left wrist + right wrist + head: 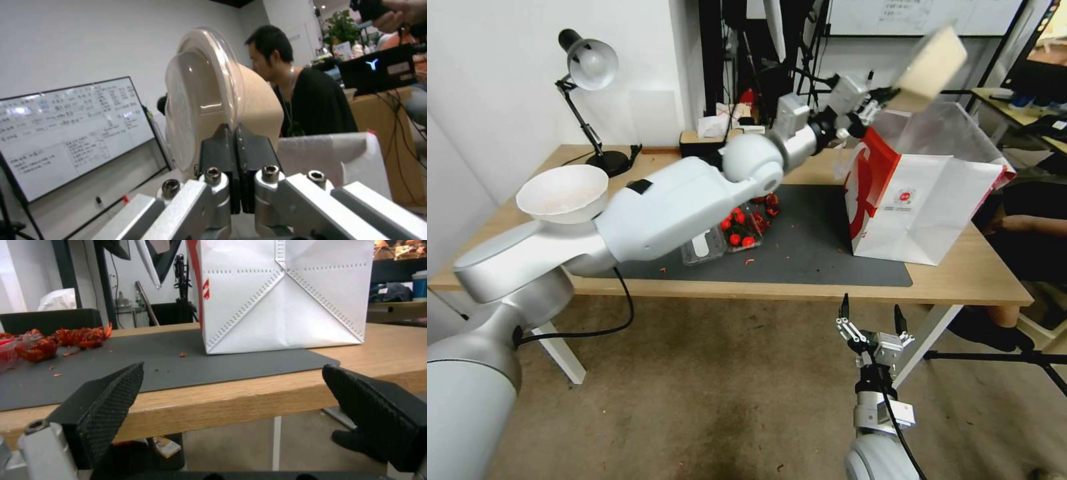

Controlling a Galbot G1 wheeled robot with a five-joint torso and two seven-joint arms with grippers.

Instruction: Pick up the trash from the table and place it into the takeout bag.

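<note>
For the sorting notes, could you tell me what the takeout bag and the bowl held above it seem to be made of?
Takeout bag: matte white paper, judging by creased folds and stitch-like perforated seams. Beige bowl in the left gripper: likely paper or pulp, matte; its lid looks like glossy clear plastic.

No text can be read with certainty. The bag [924, 207], right of centre in the head view, bears a small round red logo [904, 196] with a line of print beneath, too small to make out. The whiteboard [71, 133], at left in the left wrist view, carries handwritten rows, illegible. A dark box [378, 68], upper right there, shows a glowing Y-shaped emblem [373, 63] and a pale label, unreadable.
</note>
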